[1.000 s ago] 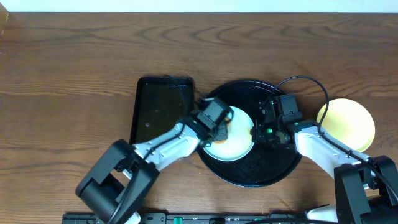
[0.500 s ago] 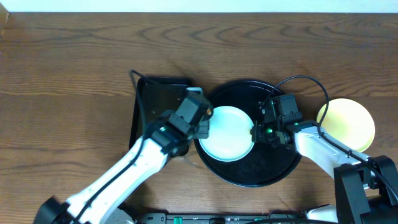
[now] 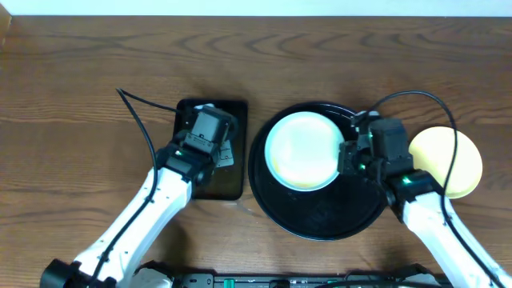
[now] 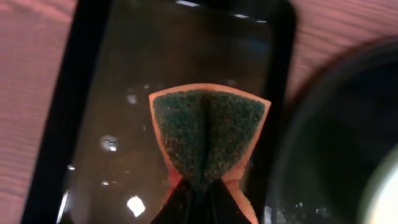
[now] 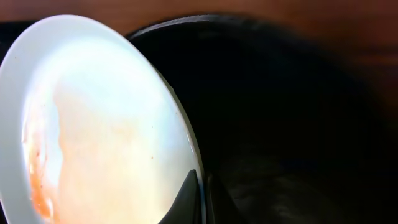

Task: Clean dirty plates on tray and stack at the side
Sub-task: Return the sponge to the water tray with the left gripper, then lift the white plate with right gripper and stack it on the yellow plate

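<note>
A pale blue-white plate is held tilted above the round black tray. My right gripper is shut on its right rim. In the right wrist view the plate shows a thin orange smear at its lower left, and the fingers pinch its edge over the tray. A pale yellow plate lies on the table at the right. My left gripper is shut on a folded orange-and-green sponge over the rectangular black tray. A third plate is out of view.
The rectangular black tray lies left of the round tray, its glossy floor wet with droplets. Brown wooden table lies all around. Cables loop over both arms.
My left gripper has drawn the sponge off the plate, leftward and up, over the rectangular tray. My right gripper has lifted and tilted the plate by its right rim.
</note>
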